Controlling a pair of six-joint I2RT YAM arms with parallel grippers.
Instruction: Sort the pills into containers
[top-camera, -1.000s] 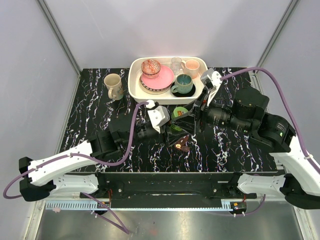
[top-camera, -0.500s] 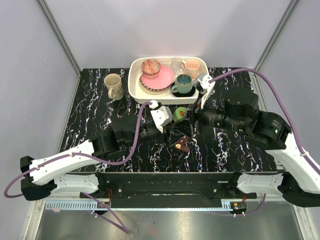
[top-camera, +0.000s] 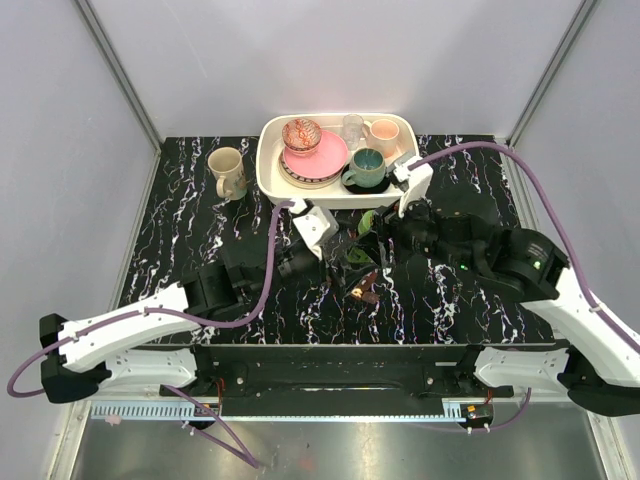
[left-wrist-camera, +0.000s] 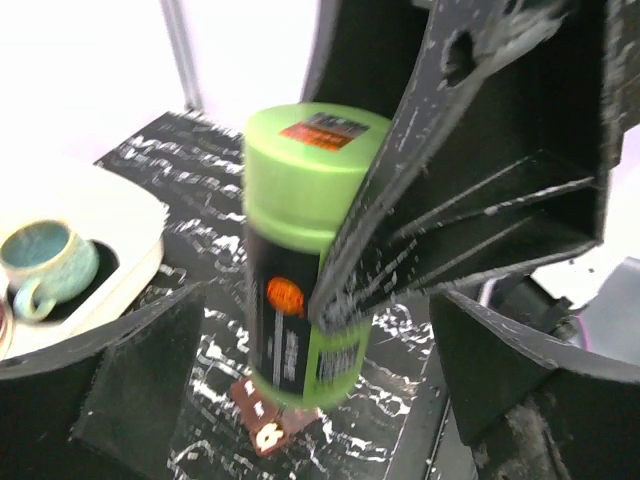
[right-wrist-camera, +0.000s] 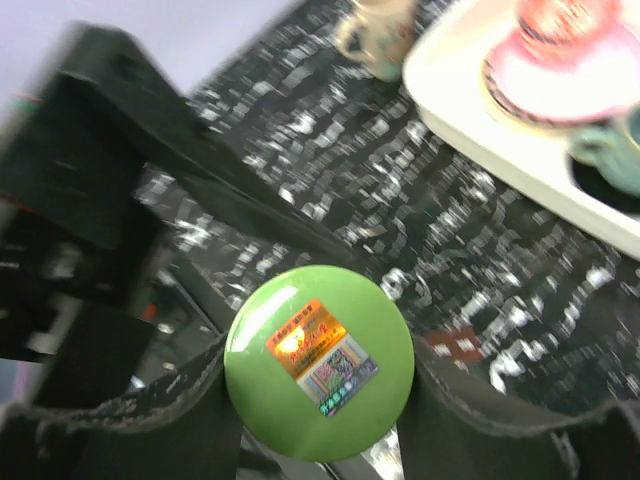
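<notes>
- Case (top-camera: 364, 290): lies on the table just below the two grippers, apart from both. Whether any pill is in it, I cannot tell.
- Left gripper (left-wrist-camera: 315, 310): fingers spread wide either side of the bottle (left-wrist-camera: 300, 250), touching nothing.
- Right gripper (right-wrist-camera: 320, 390): fingers clasp the green bottle below its lid and hold it upright above the case.
- Tray (top-camera: 268, 170) of crockery and mug (top-camera: 228, 172): at the far side, untouched.
- Progress: early, I judge. The lid looks still on and no loose pills show. Opening, tipping out and sorting all remain.
- Against a second ago: the left fingers were narrower, close about the bottle, and have since let go. The right arm has come down lower, and the case lies where it did.
</notes>
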